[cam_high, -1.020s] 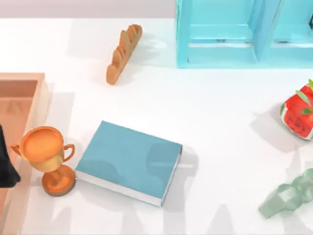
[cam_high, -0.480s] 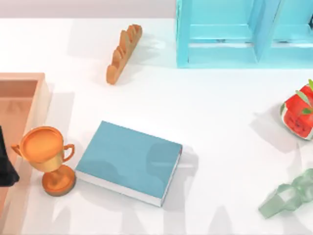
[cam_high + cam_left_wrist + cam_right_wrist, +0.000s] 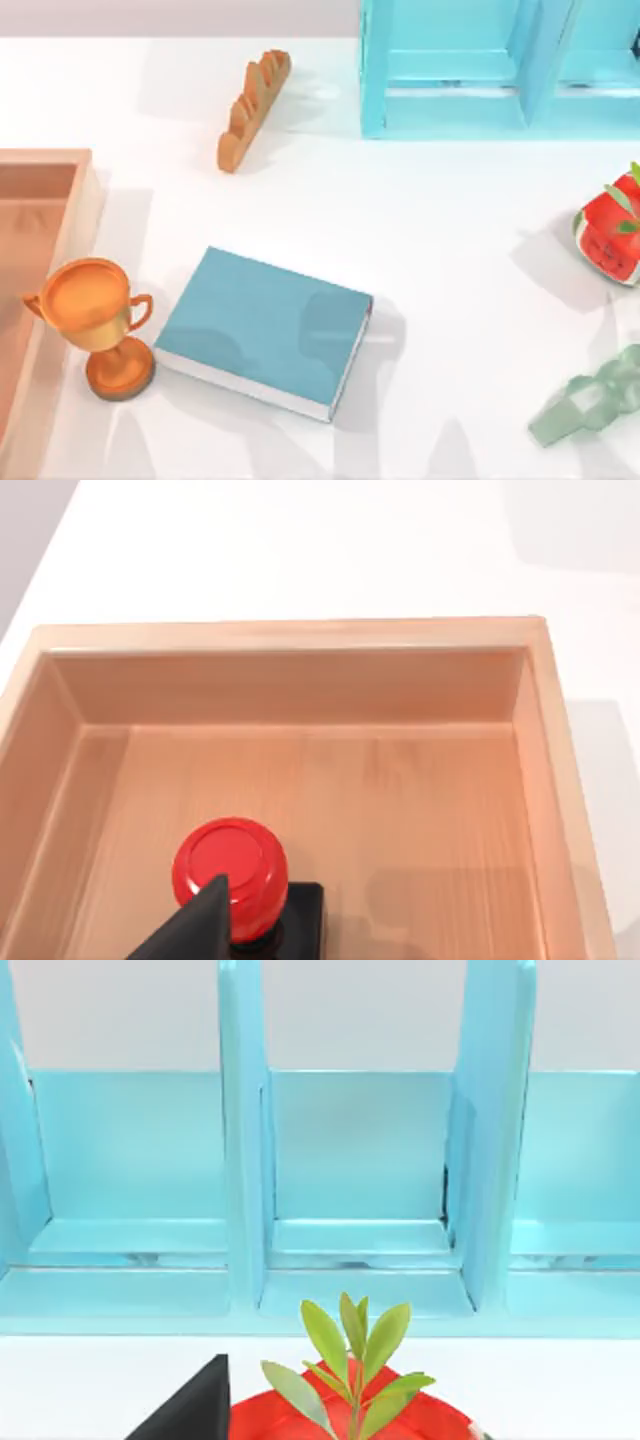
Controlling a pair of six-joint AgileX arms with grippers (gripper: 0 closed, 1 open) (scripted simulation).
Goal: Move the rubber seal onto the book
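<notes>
The rubber seal [image 3: 232, 872], a glossy red ball knob on a black square base, stands on the floor of a wooden box [image 3: 290, 635] in the left wrist view. A dark part of my left gripper [image 3: 195, 930] hangs just above the seal and overlaps the knob's near edge. The book [image 3: 262, 330], teal-blue with white page edges, lies closed on the table to the right of the box [image 3: 50, 165]. A dark edge of my right gripper [image 3: 190, 1405] sits near a red fruit-like object [image 3: 350, 1415], facing the shelf.
An orange trophy [image 3: 95, 325] stands between the box and the book. A bread loaf [image 3: 252, 108] lies at the back. A light-blue shelf frame [image 3: 500, 70] stands at the back right. At the right are the red fruit object [image 3: 610, 235] and a pale green looped strip [image 3: 590, 400].
In the top view the dark shape of my left arm at the left edge has slid out of the picture. The book, trophy and other objects have not moved.
</notes>
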